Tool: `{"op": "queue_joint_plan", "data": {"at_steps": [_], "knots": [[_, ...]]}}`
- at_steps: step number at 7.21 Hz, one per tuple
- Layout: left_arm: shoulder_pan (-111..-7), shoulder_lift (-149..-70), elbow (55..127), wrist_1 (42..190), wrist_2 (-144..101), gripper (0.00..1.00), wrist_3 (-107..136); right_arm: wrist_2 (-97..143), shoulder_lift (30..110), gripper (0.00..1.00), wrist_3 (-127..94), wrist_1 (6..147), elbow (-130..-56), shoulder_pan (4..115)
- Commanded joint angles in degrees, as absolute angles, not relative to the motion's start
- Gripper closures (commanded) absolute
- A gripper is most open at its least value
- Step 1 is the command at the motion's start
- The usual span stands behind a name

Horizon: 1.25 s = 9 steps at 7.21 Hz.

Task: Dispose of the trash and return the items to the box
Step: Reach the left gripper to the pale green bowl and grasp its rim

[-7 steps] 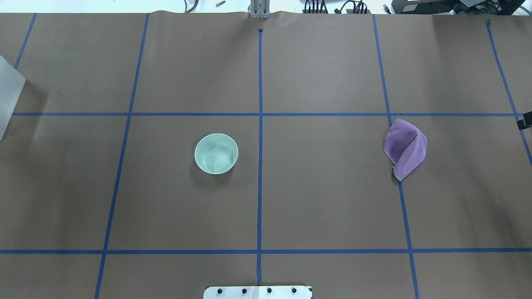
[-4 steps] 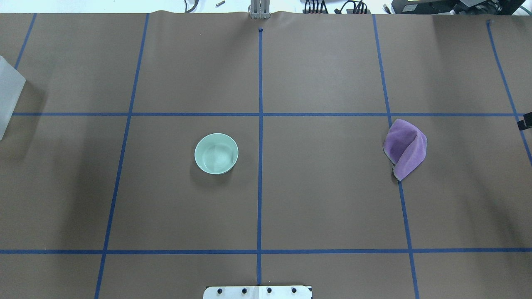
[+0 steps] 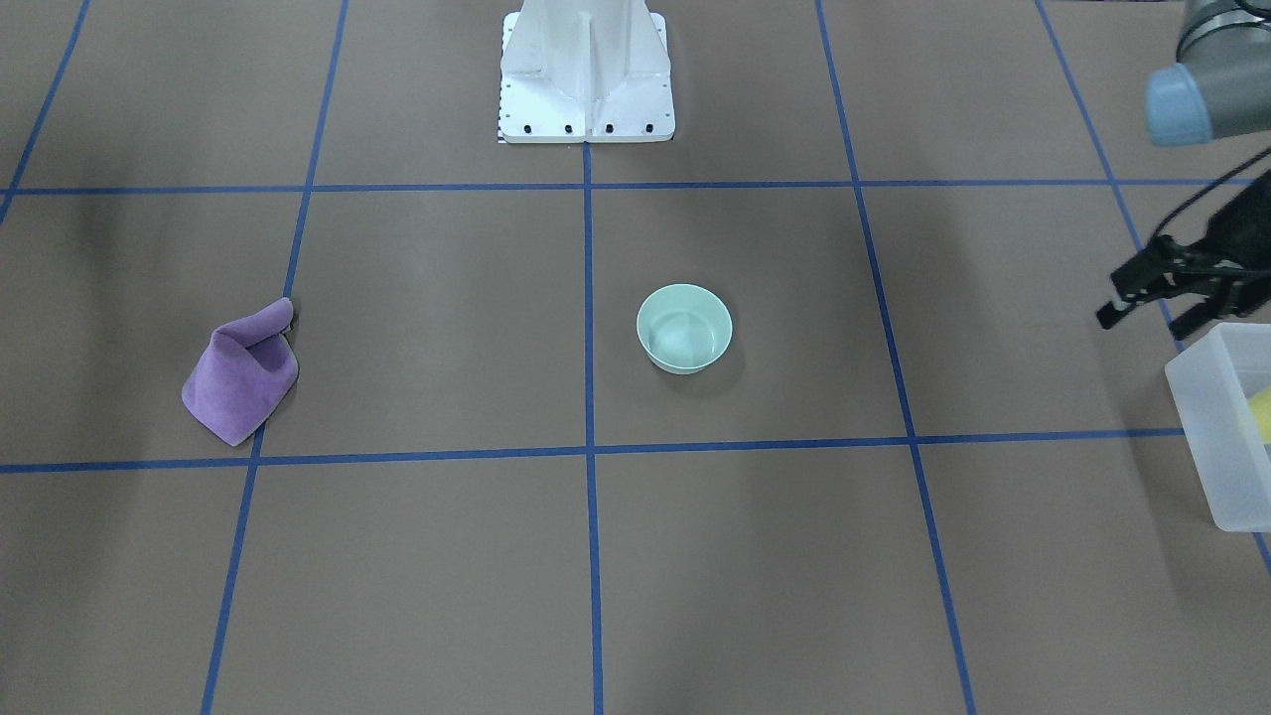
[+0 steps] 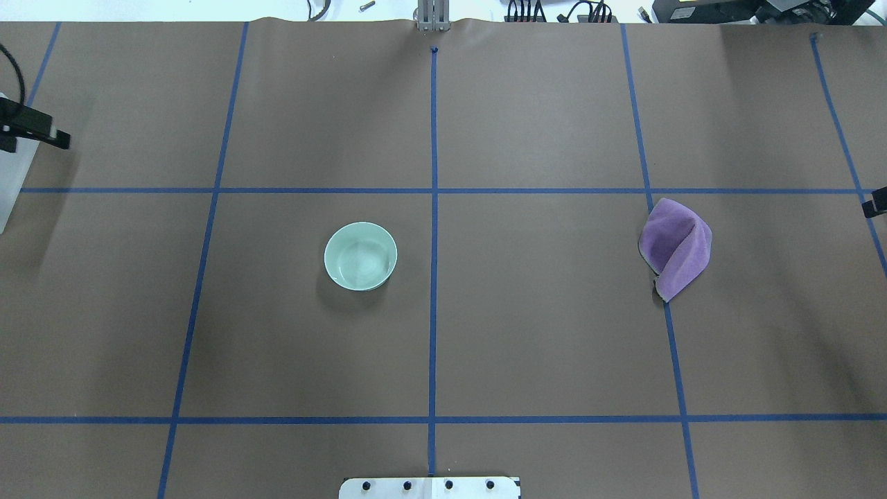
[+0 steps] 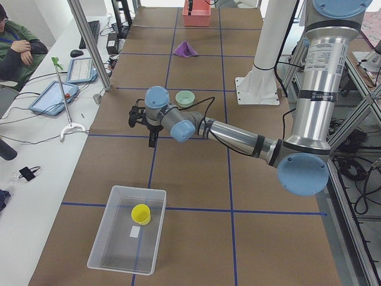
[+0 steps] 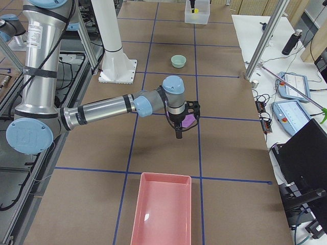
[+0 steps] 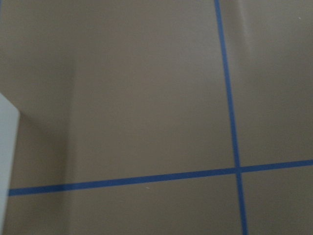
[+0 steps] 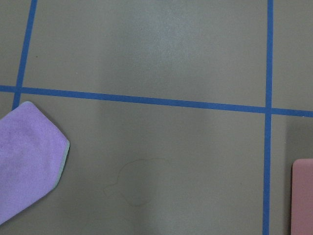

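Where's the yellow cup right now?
In the exterior left view, the yellow cup stands inside the frosted bin at the table's end on the robot's left, far from the mint bowl.

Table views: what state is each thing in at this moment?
Pale mint-green round bowl: upright, empty, on the table.
Frosted translucent plastic bin: open-topped, on the table.
Small yellow plastic cup: upright inside that bin.
Crumpled purple cloth: lying loose on the table.
Pink plastic bin: empty.
Left gripper: hovering, empty; jaws unclear.
Right gripper: hovering near the cloth, empty; jaws unclear.
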<state>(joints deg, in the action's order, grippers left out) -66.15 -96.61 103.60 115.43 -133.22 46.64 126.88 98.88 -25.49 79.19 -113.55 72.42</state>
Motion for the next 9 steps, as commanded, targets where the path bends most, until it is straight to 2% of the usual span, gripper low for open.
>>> {"op": "queue_joint_plan", "data": {"at_steps": [1,3,6,7,8,9], "knots": [[-49.72,-100.87,109.77,115.40,-122.83,0.02,66.55,126.91,98.88,0.00,-25.49,79.19,-113.55,72.42],[-37.23,-106.58,106.81,114.96,-111.32,0.02,75.29,126.83,98.88,0.00,-25.49,79.19,-113.55,72.42],[-30.51,-115.30,95.56,115.22,-102.76,0.03,79.89,126.83,98.88,0.00,-25.49,79.19,-113.47,72.42],[-29.02,-115.57,95.19,115.40,-100.66,0.25,79.89,126.83,98.88,0.00,-25.49,79.19,-113.47,72.42],[-28.39,-116.19,95.10,115.40,-100.29,0.82,79.89,126.83,98.88,0.00,-25.49,79.19,-113.47,72.42],[-28.04,-116.19,95.18,115.40,-100.20,1.00,79.89,126.74,98.88,0.00,-25.40,79.28,-113.38,72.42]]}}
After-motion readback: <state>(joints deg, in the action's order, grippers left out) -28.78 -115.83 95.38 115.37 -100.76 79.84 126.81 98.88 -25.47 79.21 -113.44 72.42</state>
